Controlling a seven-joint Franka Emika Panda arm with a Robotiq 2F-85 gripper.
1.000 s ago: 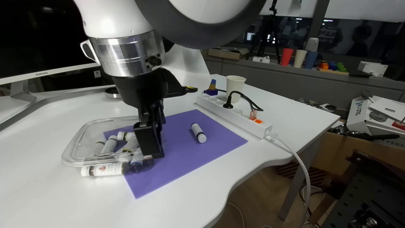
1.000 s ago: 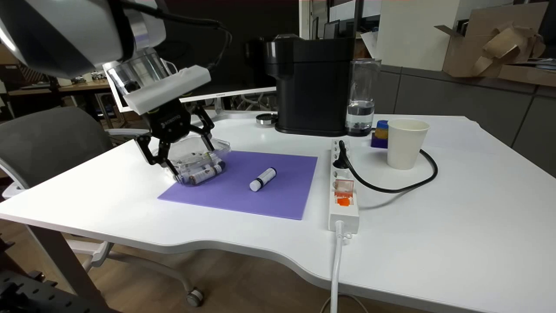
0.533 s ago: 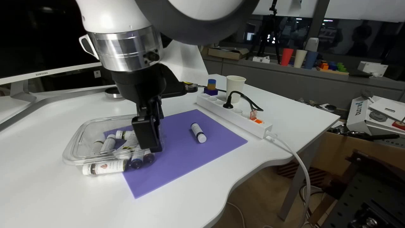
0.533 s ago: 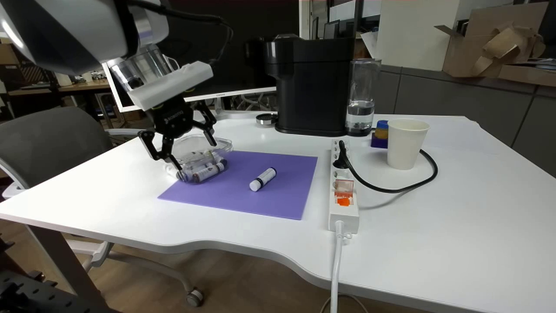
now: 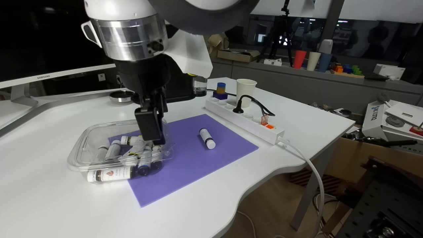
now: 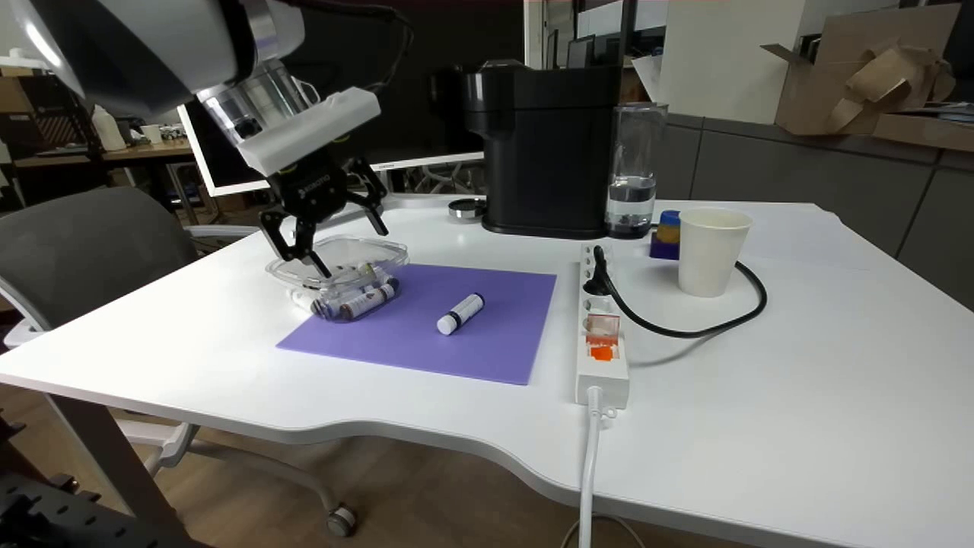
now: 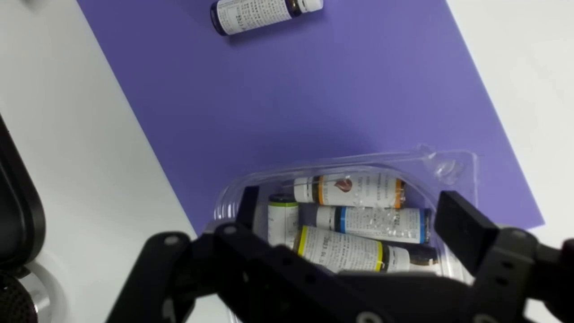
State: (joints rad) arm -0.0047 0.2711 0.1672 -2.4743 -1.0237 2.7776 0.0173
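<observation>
Over the clear tub (image 5: 81, 148) of bottles (image 7: 376, 222) | claw (image 6: 354, 252) — spread wide, grasping nothing | lone bottle (image 5: 207, 138) on purple mat (image 5: 188, 165)

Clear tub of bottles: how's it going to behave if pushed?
The clear tub will probably flex, since its see-through walls look thin. It seems unlikely to tip, being low and broad. The bottles inside may roll or shift, since they are round and lie at mixed angles.
</observation>
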